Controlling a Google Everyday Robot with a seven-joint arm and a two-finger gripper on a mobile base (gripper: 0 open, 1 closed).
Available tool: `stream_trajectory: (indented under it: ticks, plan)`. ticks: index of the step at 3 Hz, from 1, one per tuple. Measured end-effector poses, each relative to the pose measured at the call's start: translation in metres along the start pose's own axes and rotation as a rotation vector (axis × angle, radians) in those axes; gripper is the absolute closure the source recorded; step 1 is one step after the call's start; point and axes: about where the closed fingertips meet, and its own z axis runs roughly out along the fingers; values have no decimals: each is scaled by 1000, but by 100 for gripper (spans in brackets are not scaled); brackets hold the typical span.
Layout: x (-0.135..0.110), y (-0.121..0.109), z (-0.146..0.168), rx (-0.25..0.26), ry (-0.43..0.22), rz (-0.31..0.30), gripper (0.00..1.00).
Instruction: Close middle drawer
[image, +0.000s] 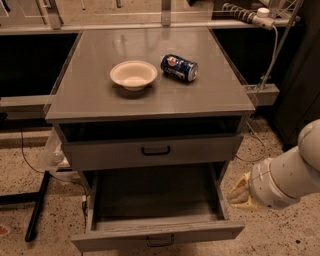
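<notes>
Low on the right, pincer (239, 194) hovers just beside the middle drawer (200, 232), which stands pulled out; open or closed, can't tell; bowl (133, 74) and can (179, 67) rest on the worktop (100, 95).

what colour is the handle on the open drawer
Black, on the grey middle drawer, in the camera view. The tool is beside its right side.

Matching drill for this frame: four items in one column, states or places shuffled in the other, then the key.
1. bowl
2. can
3. middle drawer
4. tool

A. pulled open
B. low, beside the drawer's right side
C. lying on its side
D. cream, upright

Pairs: 1-D, 2-C, 3-A, 4-B
</notes>
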Motion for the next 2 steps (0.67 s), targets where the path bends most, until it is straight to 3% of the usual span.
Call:
stream_trajectory:
  ticks: [1,2]
  plan:
    - [0,0,0,-1,0,-1,100]
    - [7,10,39,-52,-22,38,100]
